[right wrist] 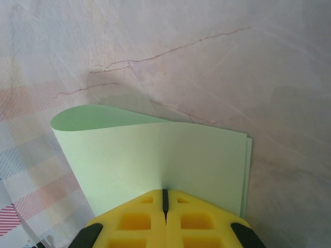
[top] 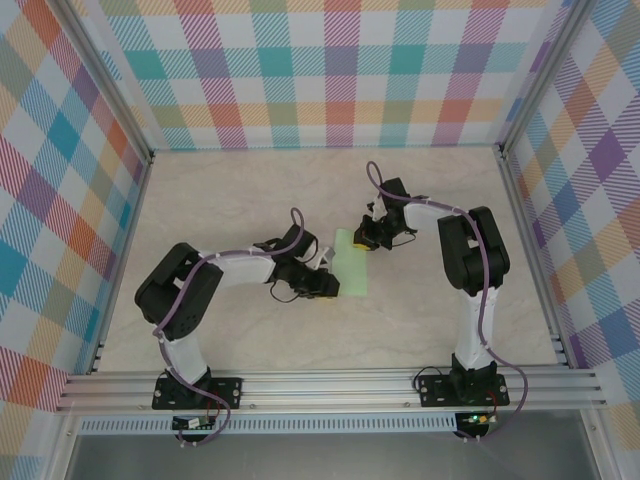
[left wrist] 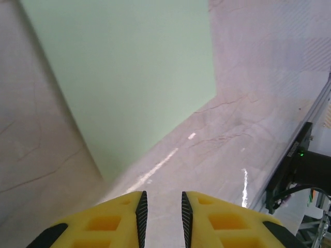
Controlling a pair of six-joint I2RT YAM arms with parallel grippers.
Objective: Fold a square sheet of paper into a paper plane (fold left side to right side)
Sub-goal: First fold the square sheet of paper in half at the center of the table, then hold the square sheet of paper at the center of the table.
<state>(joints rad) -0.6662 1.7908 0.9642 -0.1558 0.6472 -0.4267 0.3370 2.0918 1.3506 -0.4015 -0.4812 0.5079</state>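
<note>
Jaws of right gripper [right wrist: 165, 195] pinch the sheet [right wrist: 155, 155]; left gripper [left wrist: 161, 199] jaws narrowly apart, empty.

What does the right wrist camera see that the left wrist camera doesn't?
Right wrist view: the right gripper is shut, pinching the square sheet of paper, whose top layer is folded over with a soft curled loop on the picture's left.
Left wrist view: the left gripper is slightly open and holds nothing. The paper lies flat ahead of it, and a black arm base with a green light sits at the right edge.
Both: pale green paper, yellow fingers, marble table.
</note>
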